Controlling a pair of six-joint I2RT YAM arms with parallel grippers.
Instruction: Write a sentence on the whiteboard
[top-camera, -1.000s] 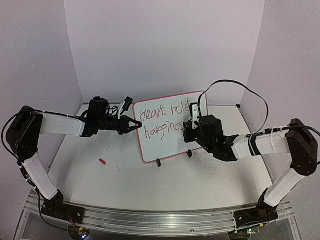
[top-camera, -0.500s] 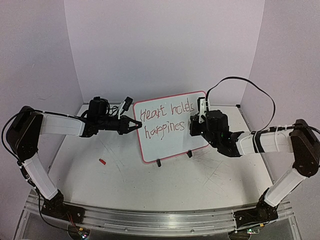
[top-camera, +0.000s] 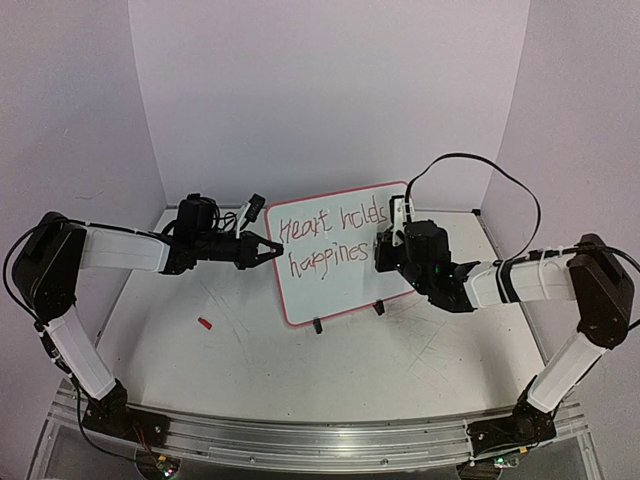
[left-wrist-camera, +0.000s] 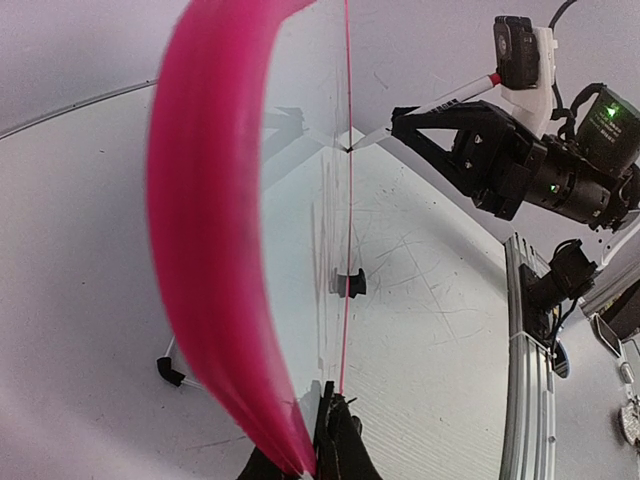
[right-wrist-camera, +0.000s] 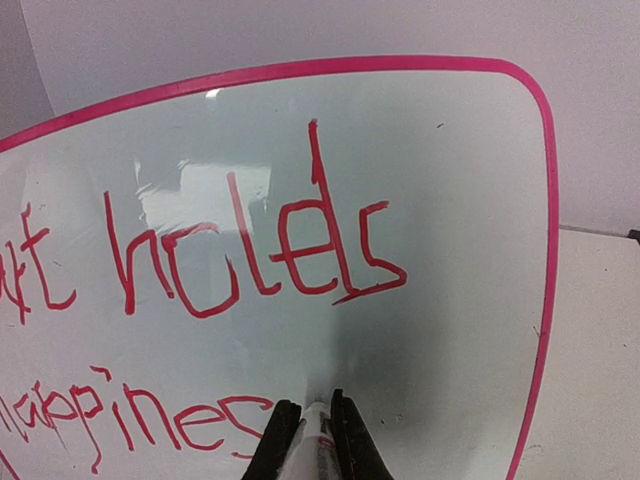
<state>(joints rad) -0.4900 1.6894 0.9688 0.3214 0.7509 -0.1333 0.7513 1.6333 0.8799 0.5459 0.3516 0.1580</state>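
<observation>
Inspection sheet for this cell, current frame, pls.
Surface: white table, scuffed with marks.
Job's things: whiteboard standing, red writing reads "Heart holds happines"; marker tip at the board.
Clutter: small red piece lying left of the board.
Claws: left claw shut on the whiteboard's left edge; right claw shut on the marker.
Cables: black cable arcs above the right wrist.
Surroundings: plain white walls; metal rail at near edge.

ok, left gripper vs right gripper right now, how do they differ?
The left gripper pinches the whiteboard by its left rim; the right gripper holds a marker. The left gripper sits edge-on to the board; the right gripper faces the written side, marker tip at it. Shared: both shut on something.
</observation>
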